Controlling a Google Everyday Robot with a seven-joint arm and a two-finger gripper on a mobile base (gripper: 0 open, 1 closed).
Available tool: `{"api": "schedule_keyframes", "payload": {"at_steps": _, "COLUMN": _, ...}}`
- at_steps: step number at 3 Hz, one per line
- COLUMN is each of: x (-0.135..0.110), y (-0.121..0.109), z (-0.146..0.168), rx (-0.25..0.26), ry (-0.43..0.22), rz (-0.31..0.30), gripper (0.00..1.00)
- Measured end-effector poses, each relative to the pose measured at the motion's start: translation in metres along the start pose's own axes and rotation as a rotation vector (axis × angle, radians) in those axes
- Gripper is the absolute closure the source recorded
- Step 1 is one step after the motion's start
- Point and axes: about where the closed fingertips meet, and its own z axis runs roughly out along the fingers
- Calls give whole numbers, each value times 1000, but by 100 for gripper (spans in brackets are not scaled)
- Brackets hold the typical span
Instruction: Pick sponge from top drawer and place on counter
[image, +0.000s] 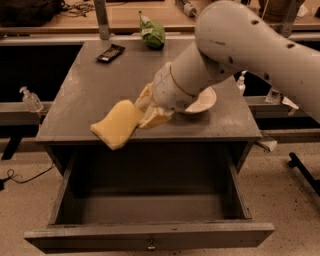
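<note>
Holding the sponge (117, 125) by one end, the gripper (142, 111) hangs low over the front part of the dark grey surface (85, 90). Its two yellowish fingers (157, 119) are pinched shut on the sponge, one on top and one below.

The sponge sticks out to the left of the gripper in the picture. Its long side points down and away, so it is tilted, not flat. Its low far corner seems to reach the front edge of the surface, right above the open top drawer (150, 232). The drawer looks bare inside.

I think the sponge should go a little further back before it is let go. If not, it may tip off the edge and drop into the drawer.

The surface has room for it. The cream bowl (204, 102) sits just behind the gripper. The black packet (111, 52) and the green bag (152, 32) lie at the back, well apart from the sponge.
</note>
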Motion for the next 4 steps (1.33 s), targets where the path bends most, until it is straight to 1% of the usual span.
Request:
{"api": "schedule_keyframes", "payload": {"at_steps": 1, "x": 8, "y": -38, "z": 4, "rx": -18, "ry": 60, "rz": 41, "gripper": 100}}
{"api": "schedule_keyframes", "payload": {"at_steps": 2, "x": 19, "y": -58, "z": 9, "rx": -12, "ry": 75, "rz": 110, "gripper": 88}}
{"api": "schedule_keyframes", "payload": {"at_steps": 3, "x": 30, "y": -70, "z": 16, "rx": 16, "ry": 54, "rz": 194, "gripper": 63}}
{"api": "schedule_keyframes", "payload": {"at_steps": 4, "x": 29, "y": -69, "z": 17, "rx": 12, "ry": 55, "rz": 188, "gripper": 41}}
